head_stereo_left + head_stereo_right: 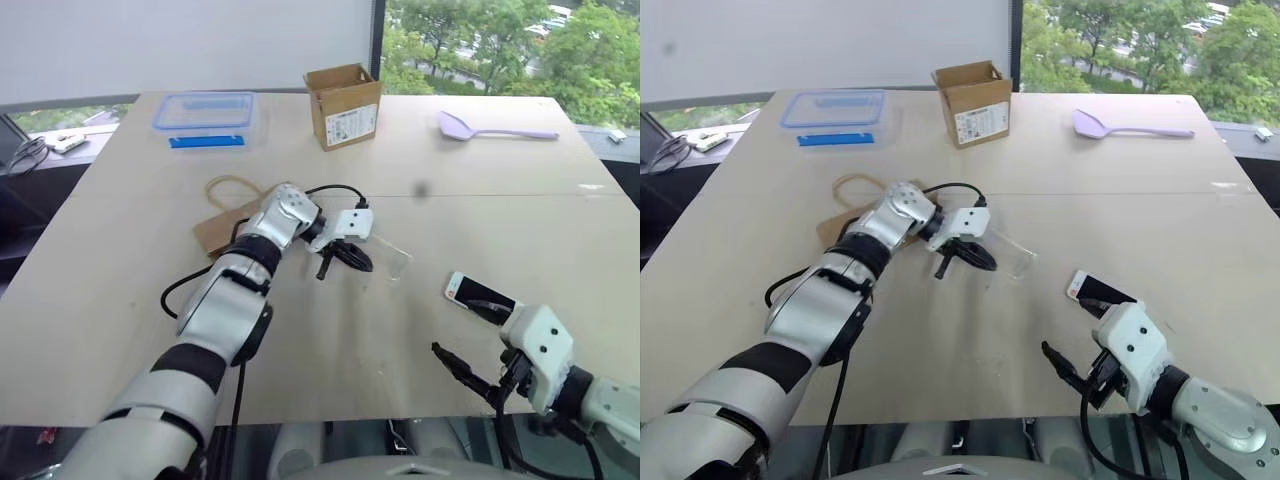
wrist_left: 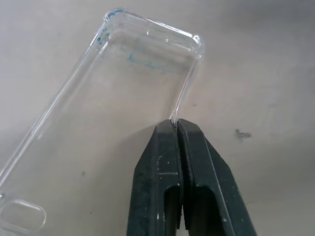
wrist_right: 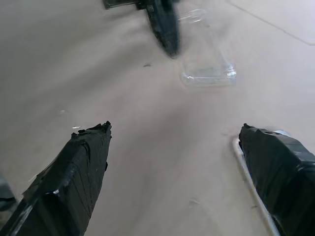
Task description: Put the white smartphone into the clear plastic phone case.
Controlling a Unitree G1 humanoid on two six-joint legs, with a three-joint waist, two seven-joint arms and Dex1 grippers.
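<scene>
The clear plastic phone case lies flat on the table a little right of centre. My left gripper is shut on the case's long side rim near one corner, fingers pressed together, reaching in from the left and angled down. The white smartphone lies screen up near the front right, its near end hidden behind my right hand. My right gripper stands open and empty low over the table, one finger right beside the phone's white edge, the case farther ahead.
At the back stand a small open cardboard box, a blue-lidded clear food box and a lilac spoon. A brown paper bag with a loop handle lies behind my left wrist. The table's front edge runs close below both arms.
</scene>
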